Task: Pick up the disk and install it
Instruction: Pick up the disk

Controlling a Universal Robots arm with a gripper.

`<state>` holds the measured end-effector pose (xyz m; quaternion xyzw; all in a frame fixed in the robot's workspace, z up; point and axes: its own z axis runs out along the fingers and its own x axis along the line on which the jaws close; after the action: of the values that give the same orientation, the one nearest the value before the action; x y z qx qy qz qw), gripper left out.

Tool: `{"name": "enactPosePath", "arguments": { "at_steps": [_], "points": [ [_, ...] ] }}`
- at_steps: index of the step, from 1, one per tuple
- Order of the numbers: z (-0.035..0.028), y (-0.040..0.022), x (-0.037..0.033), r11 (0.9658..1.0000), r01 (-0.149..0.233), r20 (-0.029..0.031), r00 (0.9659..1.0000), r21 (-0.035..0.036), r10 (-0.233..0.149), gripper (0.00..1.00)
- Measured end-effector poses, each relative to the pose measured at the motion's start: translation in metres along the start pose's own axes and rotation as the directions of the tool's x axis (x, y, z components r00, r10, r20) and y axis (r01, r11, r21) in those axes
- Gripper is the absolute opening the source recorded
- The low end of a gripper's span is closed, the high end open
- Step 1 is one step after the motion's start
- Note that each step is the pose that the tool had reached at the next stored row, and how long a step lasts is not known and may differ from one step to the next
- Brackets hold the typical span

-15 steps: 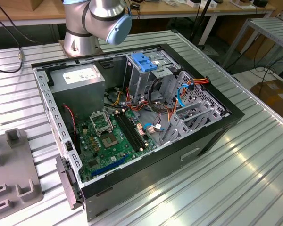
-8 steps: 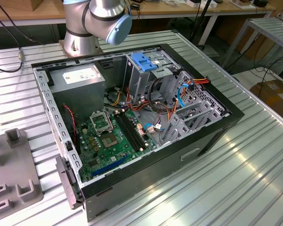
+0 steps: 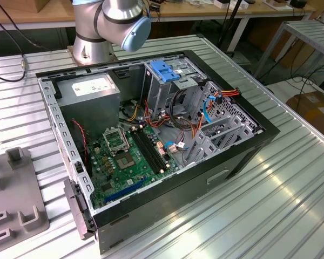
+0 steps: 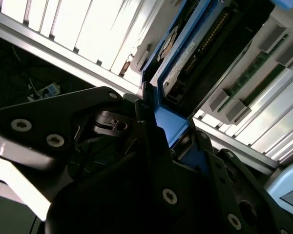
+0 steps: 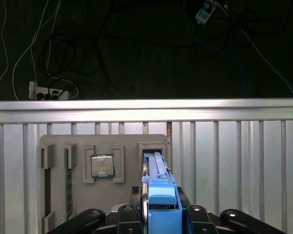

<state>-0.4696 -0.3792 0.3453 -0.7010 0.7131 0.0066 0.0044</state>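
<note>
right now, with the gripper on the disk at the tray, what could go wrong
The gripper is clamped on the disk, which stands on edge in a tray slot: a tilted pull could jam it. The chip in the neighbouring pocket might be jarred. The tray's raised holders could snag it.

Nothing readable really: the power supply (image 3: 89,103) and the disk (image 4: 184,59) each wear a printed label (print far too small).

I see a ribbed silver aluminium tabletop (image 3: 270,183) under bright glare, a long wooden workbench (image 3: 54,15) far behind, and a brown cardboard box (image 3: 315,108) at the exterior view's right.
</note>
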Motion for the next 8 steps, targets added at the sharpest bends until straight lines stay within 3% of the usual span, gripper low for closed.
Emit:
{"name": "enactPosePath", "arguments": {
  "at_steps": [8],
  "points": [
    [-0.0060, 0.0000, -0.0001, 1.0000, 0.000, 0.0000, 1.0000, 0.0000, 0.000, 0.37]
  ]
}}
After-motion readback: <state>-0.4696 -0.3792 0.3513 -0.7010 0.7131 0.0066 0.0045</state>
